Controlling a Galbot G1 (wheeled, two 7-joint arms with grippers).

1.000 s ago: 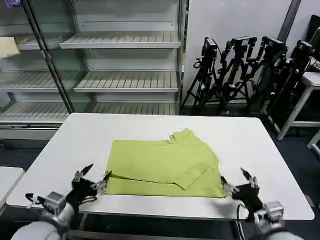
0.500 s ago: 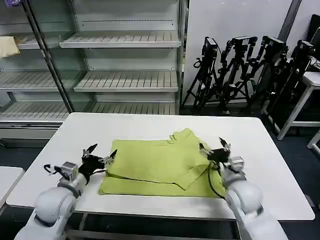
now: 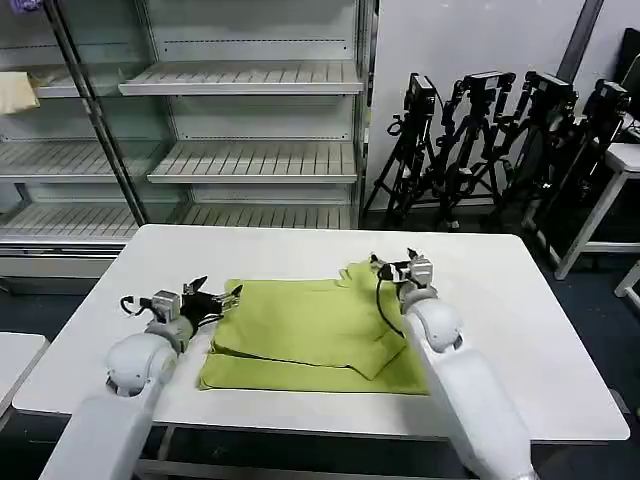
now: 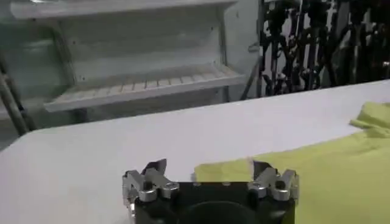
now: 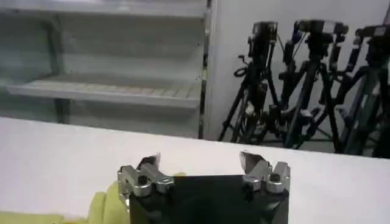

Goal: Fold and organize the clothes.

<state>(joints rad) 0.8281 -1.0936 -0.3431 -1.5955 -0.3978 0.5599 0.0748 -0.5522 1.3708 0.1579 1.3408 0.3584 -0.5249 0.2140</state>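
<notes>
The clothes are one lime yellow-green T-shirt [image 3: 310, 335], lying partly folded in the middle of the white table [image 3: 500, 300], with a sleeve folded across its right half. My left gripper [image 3: 215, 297] is open at the shirt's far left corner. In the left wrist view that corner of the T-shirt [image 4: 329, 164] reaches in between the spread fingers of the left gripper [image 4: 210, 173]. My right gripper [image 3: 392, 263] is open at the shirt's far right bump. In the right wrist view the right gripper [image 5: 201, 165] holds nothing, and a bit of T-shirt [image 5: 106, 204] shows beside one finger.
Glass-fronted shelving [image 3: 250, 160] stands behind the table, with a pale cream cloth [image 3: 15, 92] on a left shelf. A cluster of black tripods [image 3: 480, 140] stands at the back right. Bare tabletop surrounds the shirt on all sides.
Both arms have swung from the table's near edge to the shirt's far side, left gripper to the far left corner and right gripper to the far right. Both stayed open; the shirt barely moved.
</notes>
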